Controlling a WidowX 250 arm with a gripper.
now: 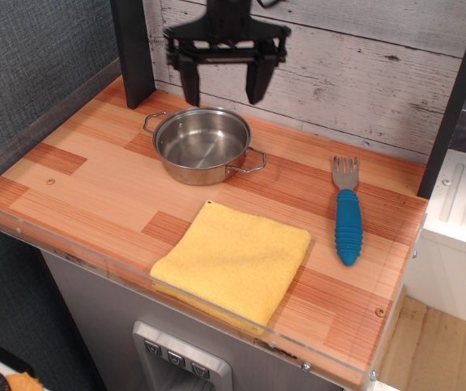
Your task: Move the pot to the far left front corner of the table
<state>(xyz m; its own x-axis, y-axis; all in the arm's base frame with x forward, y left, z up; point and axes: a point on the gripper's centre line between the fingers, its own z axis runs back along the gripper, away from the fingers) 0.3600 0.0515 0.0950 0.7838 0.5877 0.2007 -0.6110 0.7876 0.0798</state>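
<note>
Table (94, 175) — pot (202, 145), cloth (233, 262), fork (347, 210).

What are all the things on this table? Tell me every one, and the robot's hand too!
pot: one, shiny silver, back left of the table, empty, with two wire handles
cloth: one, yellow, folded, front middle, near the clear edge
fork: one, blue handle with a silver head, right side, prongs pointing to the back
table: one, light and reddish-brown wood with a clear rim
gripper: one, black, open, above the pot's back rim, holding nothing
</note>
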